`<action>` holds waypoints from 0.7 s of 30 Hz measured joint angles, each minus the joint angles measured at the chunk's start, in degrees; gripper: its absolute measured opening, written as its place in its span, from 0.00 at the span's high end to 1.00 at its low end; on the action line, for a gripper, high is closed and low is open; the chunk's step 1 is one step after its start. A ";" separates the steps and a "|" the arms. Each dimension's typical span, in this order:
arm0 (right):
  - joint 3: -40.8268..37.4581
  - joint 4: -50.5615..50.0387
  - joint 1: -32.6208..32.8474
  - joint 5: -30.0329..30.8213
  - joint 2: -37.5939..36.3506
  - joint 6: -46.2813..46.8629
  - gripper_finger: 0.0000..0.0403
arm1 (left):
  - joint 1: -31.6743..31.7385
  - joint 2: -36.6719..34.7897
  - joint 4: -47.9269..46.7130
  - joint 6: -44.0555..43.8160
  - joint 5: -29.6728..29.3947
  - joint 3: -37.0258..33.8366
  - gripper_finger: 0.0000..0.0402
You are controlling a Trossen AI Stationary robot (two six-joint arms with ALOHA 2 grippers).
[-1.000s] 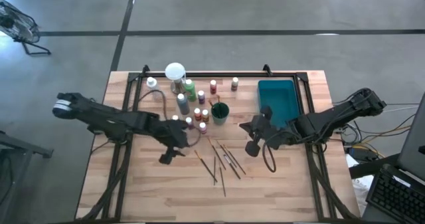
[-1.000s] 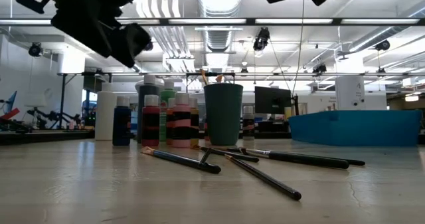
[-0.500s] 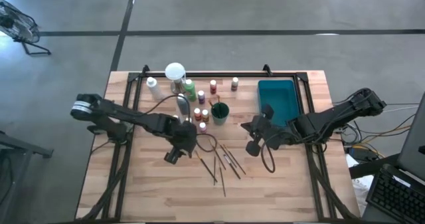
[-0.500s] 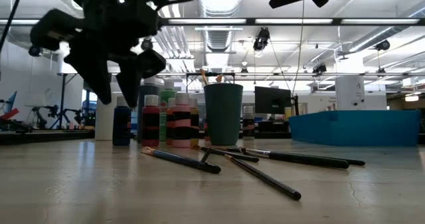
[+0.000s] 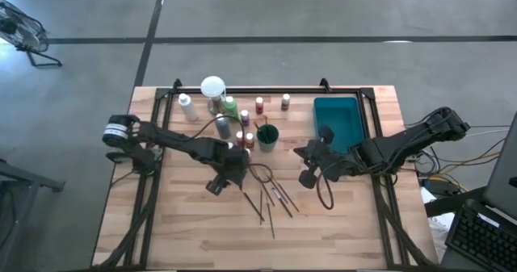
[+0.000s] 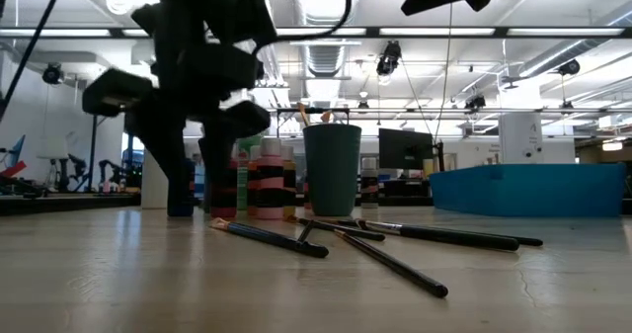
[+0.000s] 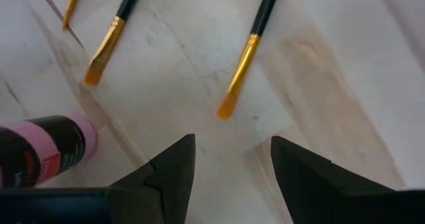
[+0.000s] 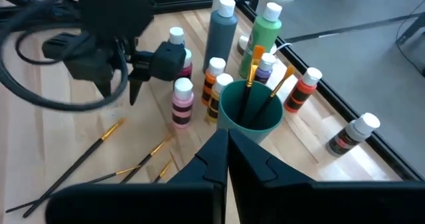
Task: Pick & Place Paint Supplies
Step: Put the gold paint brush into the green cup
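High view: left gripper [image 5: 222, 181] at frame centre, poised over the bristle ends of the loose brushes [image 5: 271, 195] fanned out lower right of it on the wooden table [image 5: 178, 232]. Its fingers [image 7: 174, 167] stand apart, empty, above an orange brush tip [image 7: 228, 107], with a pink-labelled bottle [image 7: 43, 151] just beside. The step appears to be the approach to a brush; next it would need to descend, straddle one handle and close. Paint bottles [image 5: 234, 123] cluster around a green cup [image 5: 267, 136] at upper centre. Right gripper [image 5: 309, 168] waits centre right, fingers together, near the teal tray [image 5: 336, 120].
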 joint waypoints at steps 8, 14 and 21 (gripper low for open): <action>-0.13 -0.40 -0.02 1.40 -0.02 -0.01 0.98 | 0.38 2.60 1.63 1.73 0.20 1.06 0.50; -0.31 -1.14 -0.02 1.45 -0.02 0.20 0.98 | 0.36 2.87 2.65 1.93 0.66 1.03 0.50; -0.49 -1.14 -0.04 1.43 -0.02 0.20 0.98 | -1.82 2.39 2.33 1.30 -5.79 0.55 0.50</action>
